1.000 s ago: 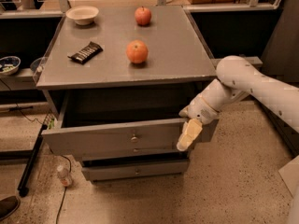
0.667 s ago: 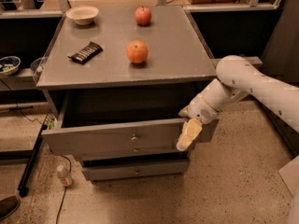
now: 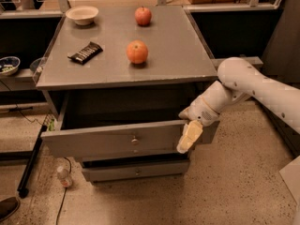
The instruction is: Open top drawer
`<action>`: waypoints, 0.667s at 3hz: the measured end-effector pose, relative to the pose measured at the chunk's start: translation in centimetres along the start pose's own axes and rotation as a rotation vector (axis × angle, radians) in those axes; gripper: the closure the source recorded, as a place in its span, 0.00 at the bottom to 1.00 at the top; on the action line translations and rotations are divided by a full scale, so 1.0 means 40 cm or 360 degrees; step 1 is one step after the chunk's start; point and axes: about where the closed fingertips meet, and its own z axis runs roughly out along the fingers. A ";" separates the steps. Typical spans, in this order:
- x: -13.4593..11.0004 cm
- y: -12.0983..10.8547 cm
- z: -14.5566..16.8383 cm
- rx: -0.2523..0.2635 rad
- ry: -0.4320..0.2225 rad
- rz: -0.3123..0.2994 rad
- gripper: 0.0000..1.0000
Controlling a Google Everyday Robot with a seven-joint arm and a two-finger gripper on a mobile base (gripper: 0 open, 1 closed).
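Grey, round-knobbed top drawer (image 3: pixel 108 142) stands open, claw (image 3: pixel 189 137) at its front.

A grey cabinet (image 3: pixel 178 46) has its top drawer (image 3: pixel 93 143) standing open (small round knob (image 3: pixel 134 139) at centre), with the robot's gripper (image 3: pixel 190 137) at the right end of the drawer front. On the cabinet top sit a bowl (image 3: pixel 82 14), a dark snack bar (image 3: pixel 85 52), an apple (image 3: pixel 143 16) and an orange fruit (image 3: pixel 137 52).

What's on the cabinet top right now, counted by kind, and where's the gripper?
Round fruit: 2, a red one and an orange one
Bowl: 1
Dark snack bar: 1
Total: 4
Gripper: at the right end of the pulled-out top drawer front.
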 end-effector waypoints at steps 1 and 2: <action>0.009 0.023 0.006 0.0008 -0.0043 -0.0061 0.00; 0.008 0.024 0.004 0.0008 -0.0043 -0.0061 0.00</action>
